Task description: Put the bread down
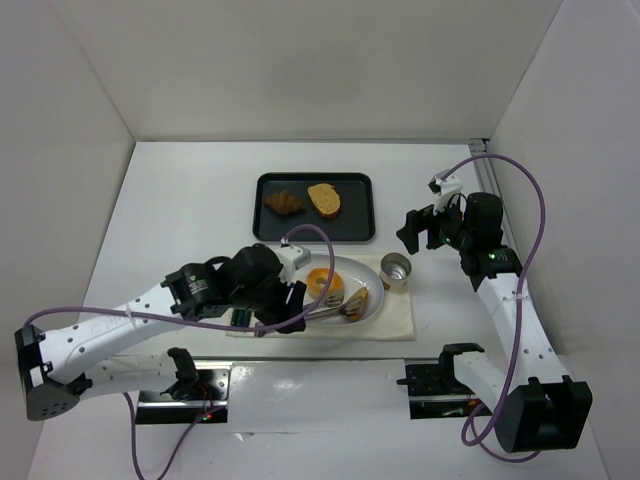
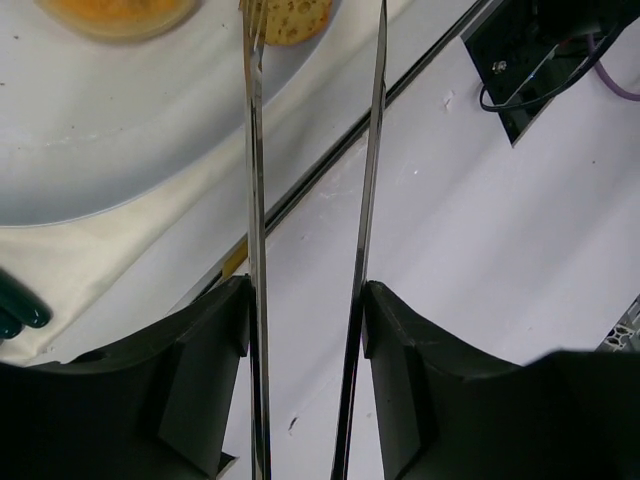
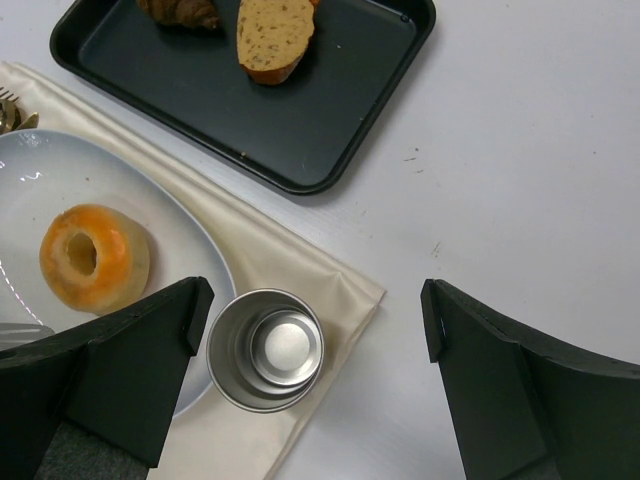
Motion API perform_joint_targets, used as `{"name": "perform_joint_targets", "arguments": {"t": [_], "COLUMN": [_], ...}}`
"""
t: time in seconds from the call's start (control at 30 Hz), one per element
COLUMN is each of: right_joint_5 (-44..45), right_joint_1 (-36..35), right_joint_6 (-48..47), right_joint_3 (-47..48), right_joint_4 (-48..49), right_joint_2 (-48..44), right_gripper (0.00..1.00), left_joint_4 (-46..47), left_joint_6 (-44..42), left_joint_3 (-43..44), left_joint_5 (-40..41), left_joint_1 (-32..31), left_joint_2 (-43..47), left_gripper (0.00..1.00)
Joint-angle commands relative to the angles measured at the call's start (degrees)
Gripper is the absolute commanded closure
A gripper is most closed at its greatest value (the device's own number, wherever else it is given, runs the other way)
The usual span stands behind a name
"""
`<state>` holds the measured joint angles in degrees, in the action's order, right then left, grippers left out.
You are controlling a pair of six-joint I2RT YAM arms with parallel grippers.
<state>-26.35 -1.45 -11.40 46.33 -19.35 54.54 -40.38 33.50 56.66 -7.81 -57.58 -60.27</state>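
Observation:
My left gripper (image 1: 290, 305) is shut on metal tongs (image 1: 335, 308), whose two arms run between its fingers (image 2: 210, 350) in the left wrist view. The tongs' arms (image 2: 255, 180) stand apart, tips at a small piece of bread (image 2: 290, 15) on the white plate (image 1: 372, 290). An orange bagel (image 1: 322, 281) lies on the plate too. A black tray (image 1: 355, 225) at the back holds a croissant (image 1: 285, 203) and a bread slice (image 1: 323, 200). My right gripper (image 1: 420, 228) is open and empty, hovering over the steel cup (image 3: 265, 350).
The plate and the cup (image 1: 396, 270) stand on a beige napkin (image 1: 395, 322). A dark green object (image 2: 20, 305) lies on the napkin's left edge. The tray (image 3: 330, 120), the slice (image 3: 272, 35) and the bagel (image 3: 95, 258) show in the right wrist view. White walls enclose the table.

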Motion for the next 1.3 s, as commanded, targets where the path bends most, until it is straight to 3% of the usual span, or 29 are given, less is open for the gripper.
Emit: {"name": "perform_joint_targets", "arguments": {"t": [0.0, 0.13, 0.23, 0.33, 0.37, 0.73, 0.93, 1.17, 1.27], "right_joint_5": [0.25, 0.25, 0.25, -0.28, -0.28, -0.28, -0.28, -0.28, -0.28], "right_joint_1": [0.14, 0.14, 0.14, 0.14, 0.14, 0.14, 0.14, 0.14, 0.14], "right_joint_6": [-0.2, -0.2, -0.2, -0.2, -0.2, -0.2, -0.2, -0.2, -0.2], "right_joint_3": [-0.1, -0.1, -0.1, -0.1, -0.1, -0.1, -0.1, -0.1, -0.1], "right_joint_4": [0.19, 0.19, 0.19, 0.19, 0.19, 0.19, 0.19, 0.19, 0.19], "right_joint_2": [-1.19, -1.19, -1.19, -1.19, -1.19, -1.19, -1.19, -1.72, -1.2], "right_gripper": [0.0, 0.0, 0.0, 0.0, 0.0, 0.0, 0.0, 0.0, 0.0], "left_joint_4": [-0.75, -4.44, -8.65, -7.8, -6.65, 9.7, 14.54, 16.12, 16.12], "left_joint_6": [1.05, 1.57, 2.19, 0.53, 0.0, -4.93, -5.28, -10.2, -10.82], "left_joint_3": [3.18, 6.87, 10.65, 12.07, 11.54, 4.08, 1.17, -0.67, -1.2], "left_joint_5": [-0.54, 4.8, 17.71, 25.03, 25.82, 23.64, 30.55, 29.96, 25.58], "left_joint_1": [-0.25, -0.25, -0.25, 5.35, 10.16, 47.26, 53.0, 58.72, 59.95], "left_joint_2": [2.79, 5.42, 5.43, 4.9, 4.9, -7.13, -17.85, -24.01, -26.46], "left_gripper": [0.39, 0.4, 0.41, 0.41, 0.41, 0.44, 0.42, 0.38, 0.3]}}
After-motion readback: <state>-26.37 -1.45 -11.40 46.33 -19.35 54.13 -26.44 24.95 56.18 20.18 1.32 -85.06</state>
